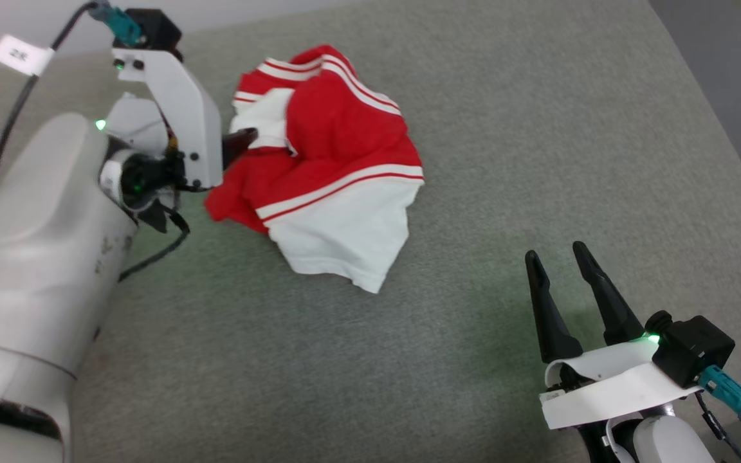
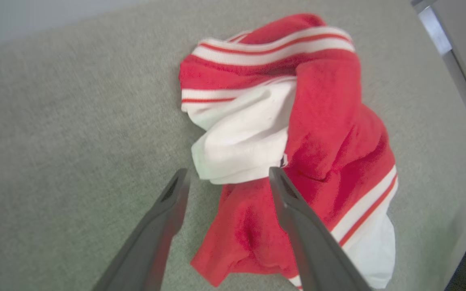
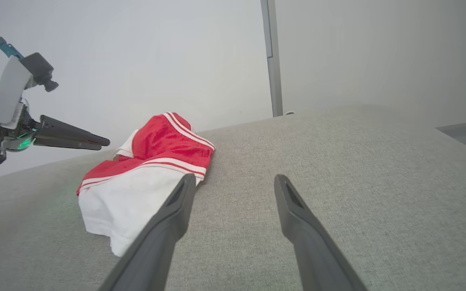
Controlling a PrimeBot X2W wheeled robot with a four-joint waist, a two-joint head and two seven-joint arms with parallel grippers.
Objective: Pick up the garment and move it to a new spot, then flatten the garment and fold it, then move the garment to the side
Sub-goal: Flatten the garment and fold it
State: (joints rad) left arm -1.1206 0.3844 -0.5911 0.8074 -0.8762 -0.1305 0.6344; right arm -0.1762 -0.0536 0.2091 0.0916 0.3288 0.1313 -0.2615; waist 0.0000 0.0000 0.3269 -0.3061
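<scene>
- While the garment (image 1: 338, 161) lies crumpled toward the far left of the grey cloth surface (image 1: 473, 96) in the head view, the pick-up is judged to be the step in hand; nothing is lifted yet.
- At the heap's left edge the left gripper (image 1: 245, 138) is seen, one dark finger over the white sleeve. The right gripper (image 1: 556, 254) is held well apart at the lower right, jaws spread and empty.
- From the left wrist view, the jaws are shown wide apart, a white fold of the garment (image 2: 322, 133) between them, nothing gripped.
- From the right wrist view, the right gripper (image 3: 236, 178) is shown spread over bare cloth, with the left gripper (image 3: 103, 142) raised above the heap.
- For the next move, a short descent and a closing on a thick fold are called for.
</scene>
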